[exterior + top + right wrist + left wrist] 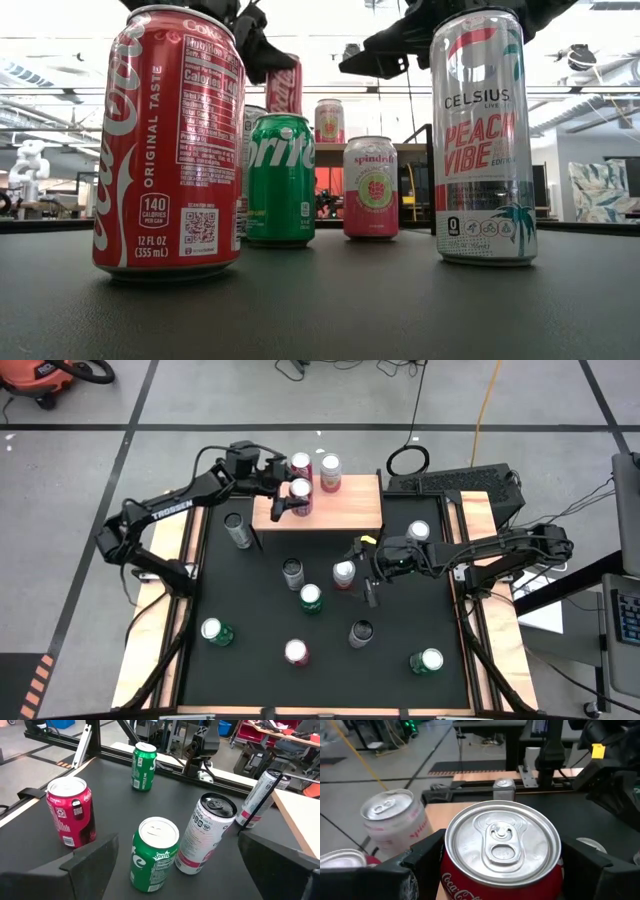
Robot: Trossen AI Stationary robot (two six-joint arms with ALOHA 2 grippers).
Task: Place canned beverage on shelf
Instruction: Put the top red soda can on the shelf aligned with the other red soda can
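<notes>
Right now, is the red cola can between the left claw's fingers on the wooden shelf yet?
Yes, upright on the wooden shelf: the red cola can stands there between the left claw fingers.

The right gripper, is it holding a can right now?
No. In its wrist view the right gripper stands open with nothing between its fingers, and the green Sprite can stands on the black mat ahead of it.

My wooden shelf (345, 510) at the black mat's (260, 650) far edge carries three cans; nine more stand on the mat.
</notes>
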